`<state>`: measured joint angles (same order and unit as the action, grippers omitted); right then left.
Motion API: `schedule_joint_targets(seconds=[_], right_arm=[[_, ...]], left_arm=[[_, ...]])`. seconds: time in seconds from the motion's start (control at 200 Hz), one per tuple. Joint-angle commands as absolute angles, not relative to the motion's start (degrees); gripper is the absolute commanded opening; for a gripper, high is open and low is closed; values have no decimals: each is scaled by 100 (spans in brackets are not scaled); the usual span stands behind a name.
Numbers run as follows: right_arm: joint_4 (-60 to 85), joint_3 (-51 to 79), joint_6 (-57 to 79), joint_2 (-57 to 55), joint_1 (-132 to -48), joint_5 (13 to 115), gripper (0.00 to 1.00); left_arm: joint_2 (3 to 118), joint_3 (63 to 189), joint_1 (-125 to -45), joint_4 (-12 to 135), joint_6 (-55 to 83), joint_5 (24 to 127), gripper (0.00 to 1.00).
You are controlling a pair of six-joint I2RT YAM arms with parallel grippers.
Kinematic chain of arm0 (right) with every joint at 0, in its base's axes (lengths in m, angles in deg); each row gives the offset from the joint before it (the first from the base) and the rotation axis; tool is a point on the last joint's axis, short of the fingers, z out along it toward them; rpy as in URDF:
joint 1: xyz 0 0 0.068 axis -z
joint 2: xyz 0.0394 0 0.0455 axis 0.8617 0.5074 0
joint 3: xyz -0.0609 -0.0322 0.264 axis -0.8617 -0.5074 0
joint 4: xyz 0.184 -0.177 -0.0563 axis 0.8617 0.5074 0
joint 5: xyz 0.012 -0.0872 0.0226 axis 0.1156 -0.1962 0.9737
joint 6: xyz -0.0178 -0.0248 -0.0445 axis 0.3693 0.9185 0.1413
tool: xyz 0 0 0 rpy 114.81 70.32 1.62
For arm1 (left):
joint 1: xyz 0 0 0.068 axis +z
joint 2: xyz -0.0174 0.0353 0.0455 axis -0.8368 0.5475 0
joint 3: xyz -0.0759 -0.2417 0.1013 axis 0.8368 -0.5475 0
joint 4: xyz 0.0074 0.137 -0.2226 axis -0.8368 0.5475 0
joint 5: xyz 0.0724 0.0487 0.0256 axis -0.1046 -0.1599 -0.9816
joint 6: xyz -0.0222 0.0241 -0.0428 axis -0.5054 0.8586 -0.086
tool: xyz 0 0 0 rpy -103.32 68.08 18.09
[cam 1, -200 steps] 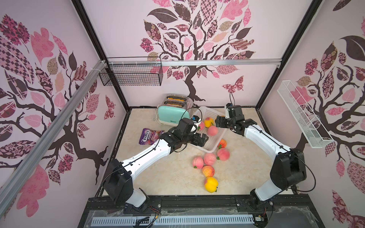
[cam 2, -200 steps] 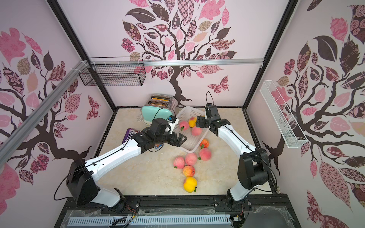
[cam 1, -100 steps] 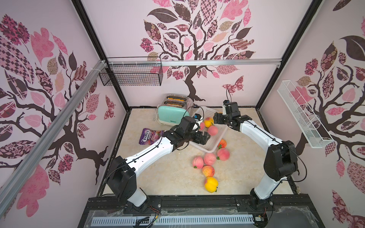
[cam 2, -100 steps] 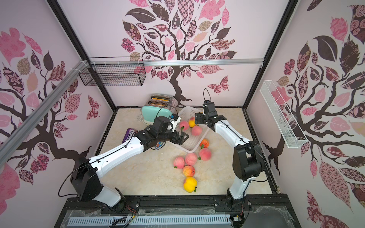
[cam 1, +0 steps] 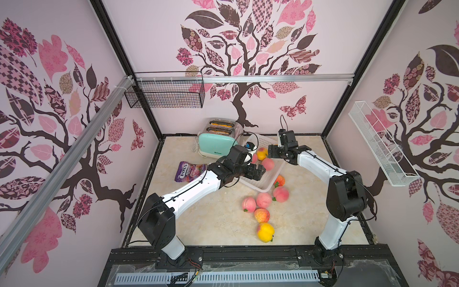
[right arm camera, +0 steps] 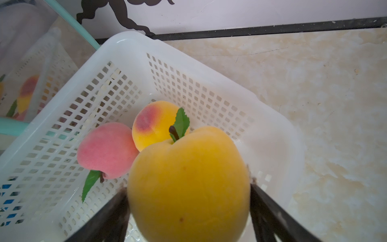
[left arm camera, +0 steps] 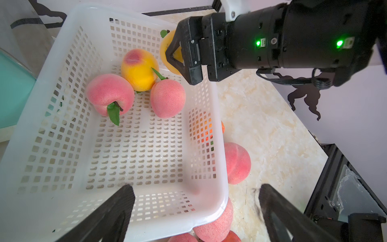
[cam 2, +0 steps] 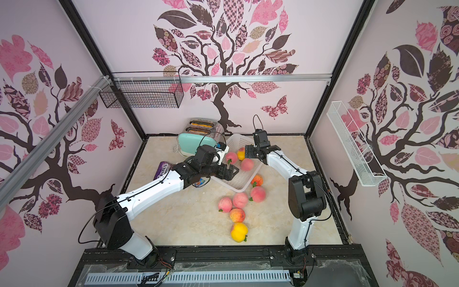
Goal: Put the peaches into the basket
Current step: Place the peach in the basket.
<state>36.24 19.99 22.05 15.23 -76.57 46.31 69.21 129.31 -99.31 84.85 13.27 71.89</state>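
Note:
The white perforated basket (cam 1: 267, 182) (left arm camera: 207, 211) holds three peaches: a blushed yellow one (left arm camera: 139, 70), a pink one (left arm camera: 110, 94) and another pink one (left arm camera: 167, 98). My right gripper (cam 1: 270, 152) (right arm camera: 187, 188) hangs over the basket's far end, shut on a large yellow peach (right arm camera: 188, 167) (left arm camera: 165, 47). My left gripper (cam 1: 258, 171) (left arm camera: 195, 188) is open and empty above the basket's near corner. Several more peaches lie on the table by that corner, among them a pink one (cam 1: 280, 194) and a yellow one (cam 1: 265, 231).
A mint toaster (cam 1: 218, 145) stands to the left of the basket's far end. A purple candy bag (cam 1: 187, 171) lies to its left, under my left arm. A black wire basket (cam 1: 164, 93) hangs on the back wall and a white wire shelf (cam 1: 380, 146) on the right wall.
My right gripper has carried the yellow peach leftward, over the basket's far end. My left arm has hardly moved.

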Motion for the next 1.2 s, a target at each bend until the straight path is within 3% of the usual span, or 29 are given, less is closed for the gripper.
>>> schedule_joint_targets(seconds=[0.0,1.195], right_arm=[[3528,2308,2314,1589,-7630,4463,88],[3589,2663,2567,2359,-7612,4148,88]], left_arm=[[6941,12952,-9910,8410,1367,7141,97],[6992,12844,-9907,8243,1288,7265,97]])
